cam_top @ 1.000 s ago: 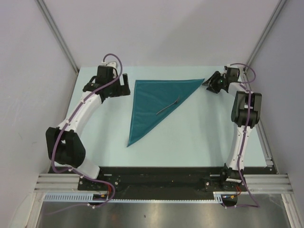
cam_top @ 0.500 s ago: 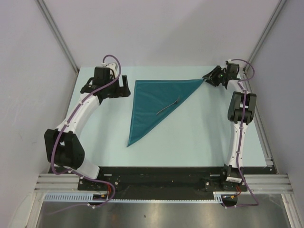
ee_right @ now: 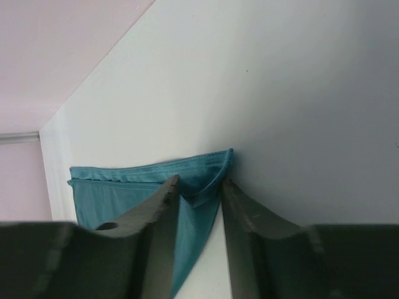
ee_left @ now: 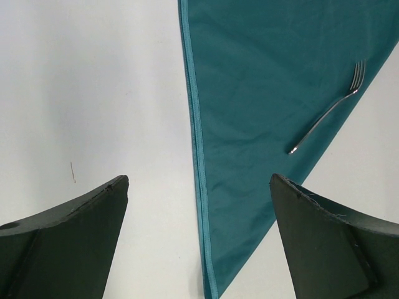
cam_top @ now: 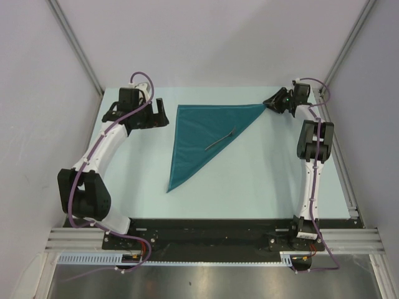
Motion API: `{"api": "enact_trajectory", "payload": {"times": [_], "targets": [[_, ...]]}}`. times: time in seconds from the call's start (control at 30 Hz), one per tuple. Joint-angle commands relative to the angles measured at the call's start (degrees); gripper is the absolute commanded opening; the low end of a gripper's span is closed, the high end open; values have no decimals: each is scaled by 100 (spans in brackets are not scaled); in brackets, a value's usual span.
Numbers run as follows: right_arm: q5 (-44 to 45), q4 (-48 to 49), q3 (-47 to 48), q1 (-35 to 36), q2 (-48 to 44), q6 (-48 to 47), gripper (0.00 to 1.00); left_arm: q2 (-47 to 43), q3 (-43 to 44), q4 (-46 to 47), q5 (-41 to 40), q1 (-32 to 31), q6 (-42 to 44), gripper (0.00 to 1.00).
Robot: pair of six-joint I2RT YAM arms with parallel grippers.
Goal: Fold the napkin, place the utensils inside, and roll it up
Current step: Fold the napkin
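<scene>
1. Edges: we find the napkin [cam_top: 199,131] folded into a triangle on the far half of the counter [cam_top: 262,180]. One straight edge runs along the far side. A hemmed edge runs from the far-left corner toward the arm bases, and a long edge slants between the two.
2. Open room: we note bare counter near and to the right of the slanted edge, and a strip to the left of the hemmed edge. Walls close the far side and both flanks.
3. Count: one napkin, one fork [cam_top: 221,139], two arms. The fork lies on the napkin just inside the slanted edge, tines toward the far right.
4. Left jaws: spread wide and gripping nothing, they hover beside the napkin's far-left corner.
5. Right jaws: drawn nearly together, they pinch the napkin's far-right corner, which curls up between them.
</scene>
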Motion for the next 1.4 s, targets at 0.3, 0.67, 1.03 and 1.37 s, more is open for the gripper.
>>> {"api": "enact_trajectory", "payload": {"times": [0.3,0.67,1.03,1.37], "targets": [[72,709,-397,166,107,551,8,50,-11,81,147,87,-76,100],[-543,3699,-2603,298,-1369,1413,0,-55,7,29,155,104,-85,100],[-903,3745,-3562,1001,-2828,755,0,-336,16,29,410,104,-155,99],[-710,2964,-4432,2090,-3839,-18,0,-530,-29,20,621,104,-190,100]]}}
